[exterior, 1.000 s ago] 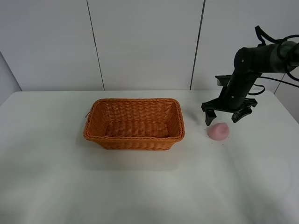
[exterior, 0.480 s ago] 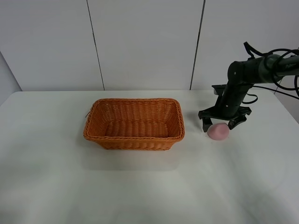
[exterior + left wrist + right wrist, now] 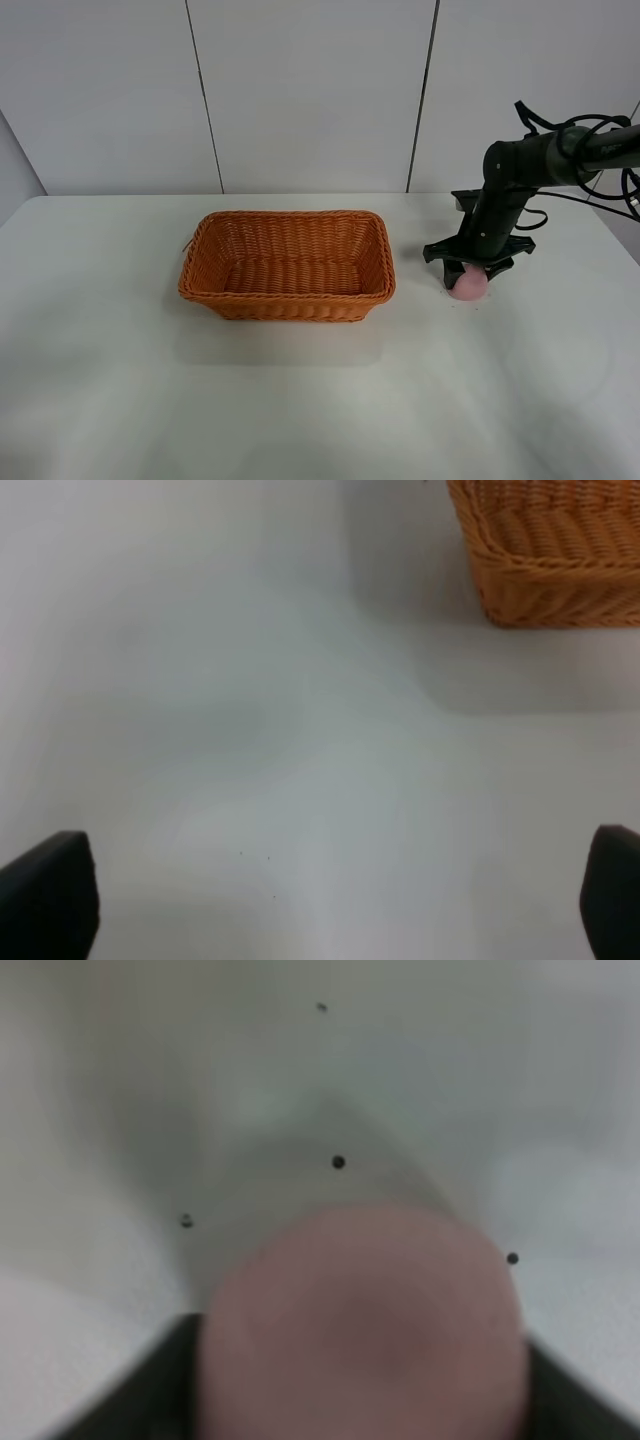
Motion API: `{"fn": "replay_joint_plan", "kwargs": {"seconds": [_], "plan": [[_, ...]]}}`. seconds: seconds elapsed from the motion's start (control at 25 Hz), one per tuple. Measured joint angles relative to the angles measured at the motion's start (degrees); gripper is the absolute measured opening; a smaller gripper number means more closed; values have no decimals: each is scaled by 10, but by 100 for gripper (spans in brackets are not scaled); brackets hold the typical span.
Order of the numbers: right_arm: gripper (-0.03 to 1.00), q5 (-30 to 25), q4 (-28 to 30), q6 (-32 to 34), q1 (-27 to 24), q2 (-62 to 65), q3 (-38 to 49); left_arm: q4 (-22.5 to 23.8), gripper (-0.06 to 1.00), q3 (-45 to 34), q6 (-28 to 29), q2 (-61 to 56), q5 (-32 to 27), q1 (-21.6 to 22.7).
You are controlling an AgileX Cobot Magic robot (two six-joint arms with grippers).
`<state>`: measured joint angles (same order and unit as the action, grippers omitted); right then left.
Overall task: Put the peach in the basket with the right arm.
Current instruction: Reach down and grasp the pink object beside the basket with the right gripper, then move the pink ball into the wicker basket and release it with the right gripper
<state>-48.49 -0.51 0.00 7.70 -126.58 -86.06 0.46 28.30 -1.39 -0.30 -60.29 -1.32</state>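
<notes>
The right claw (image 3: 471,268) sits directly over the peach (image 3: 468,287). Its fingers are spread apart, straddling the fruit, and are not clamped as far as the high view shows. In the right wrist view the peach fills the lower frame, with a dark finger at each side. The peach rests on the tabletop (image 3: 320,400), near the right end of the basket (image 3: 290,214) but outside it. Nothing is visible inside the basket. The left claw (image 3: 320,900) has its fingers wide apart above bare tabletop, near a basket corner. Judged status: approach complete. Remaining steps are grasp, lift, transfer over the rim and release
</notes>
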Motion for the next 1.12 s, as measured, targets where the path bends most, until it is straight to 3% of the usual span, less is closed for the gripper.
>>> {"fn": "replay_joint_plan", "kwargs": {"seconds": [0.12, 0.2, 0.44, 0.84, 1.12], "plan": [[8, -1, 0, 4, 0, 2, -2, 0, 99, 0, 0, 0, 0, 0], [0, -4, 0, 5, 0, 5, -4, 0, 99, 0, 0, 0, 0, 0], [0, -61, 0, 5, 0, 10, -50, 0, 99, 0, 0, 0, 0, 0], [0, -202, 0, 0, 0, 42, -244, 0, 99, 0, 0, 0, 0, 0], [0, -210, 0, 0, 1, 49, -305, 0, 99, 0, 0, 0, 0, 0]]}}
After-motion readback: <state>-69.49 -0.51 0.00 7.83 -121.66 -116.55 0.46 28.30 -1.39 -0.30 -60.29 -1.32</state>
